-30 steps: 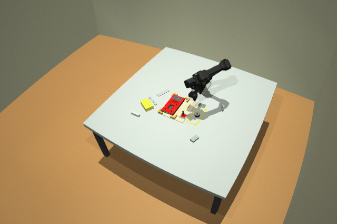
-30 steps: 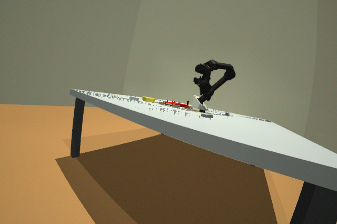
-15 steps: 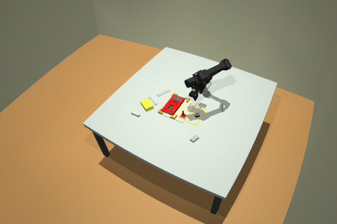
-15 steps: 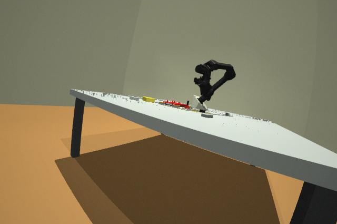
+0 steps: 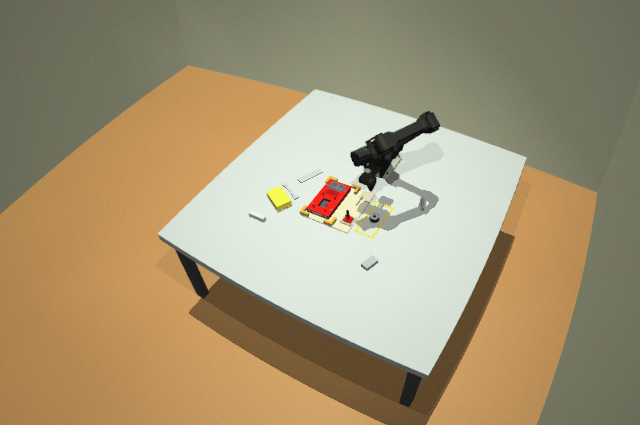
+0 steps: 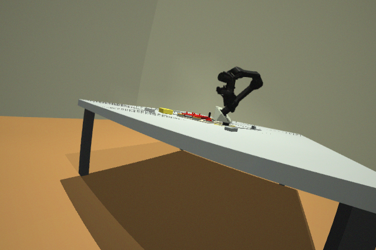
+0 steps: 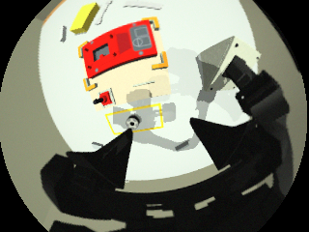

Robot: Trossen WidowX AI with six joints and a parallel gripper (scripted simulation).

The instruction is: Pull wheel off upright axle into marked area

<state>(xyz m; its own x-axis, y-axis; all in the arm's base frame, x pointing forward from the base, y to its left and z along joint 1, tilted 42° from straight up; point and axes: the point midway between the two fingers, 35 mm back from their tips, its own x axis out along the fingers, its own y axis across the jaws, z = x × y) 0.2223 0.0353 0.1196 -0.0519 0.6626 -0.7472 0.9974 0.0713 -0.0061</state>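
Jaws stand spread wide on nothing, the gripper (image 7: 161, 138) hanging above the table (image 5: 289, 275), touching nothing. The wheel (image 5: 373, 217) lies flat inside the yellow marked area (image 5: 365, 234), so the task looks done.

yellow block (image 5: 278, 198), red board (image 5: 327, 197)

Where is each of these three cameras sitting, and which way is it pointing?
Top: high above one table corner, looking down at the whole table; the black arm shows with its open gripper raised above the table.
Exterior: low beside the table, looking up along its edge; the bent arm shows in profile.
Wrist: on the arm, facing down; two dark fingers frame the view.
Shared: top and wrist both show the wheel inside the yellow marked area, beside the red board.
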